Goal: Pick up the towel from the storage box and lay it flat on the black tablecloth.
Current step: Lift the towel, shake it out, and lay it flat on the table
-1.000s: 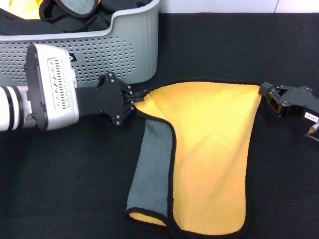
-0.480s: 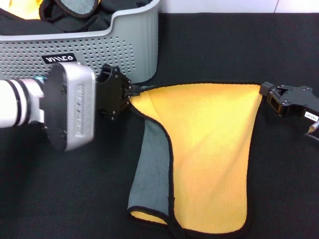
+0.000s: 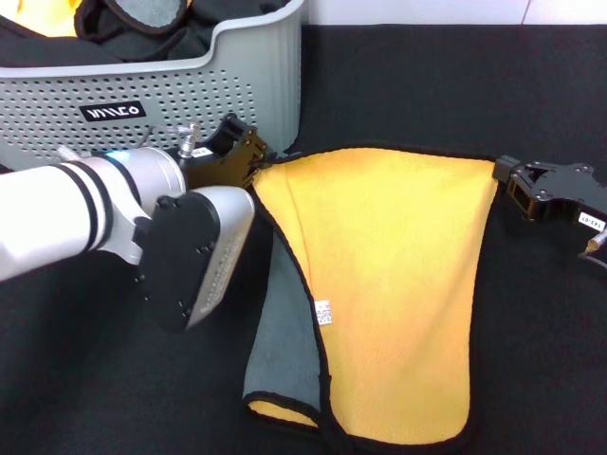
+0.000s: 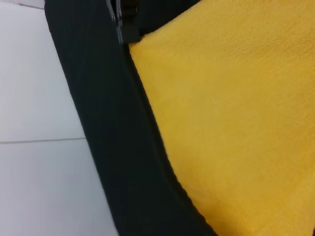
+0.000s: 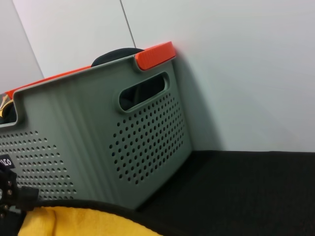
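Towel (image 3: 398,284) – yellow up, left edge folded | left claw (image 3: 254,163), right claw (image 3: 507,185) pinch far corners | black tablecloth (image 3: 531,360) bare rightward

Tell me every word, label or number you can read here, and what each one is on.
Black label on the box: white slanted lettering, a brand mark, too stylised to read for sure.
Same label at the edge of the right wrist view: only "CO" shows.
White tag on the towel: print too small to read.
White sticker on the right gripper: too small to read.
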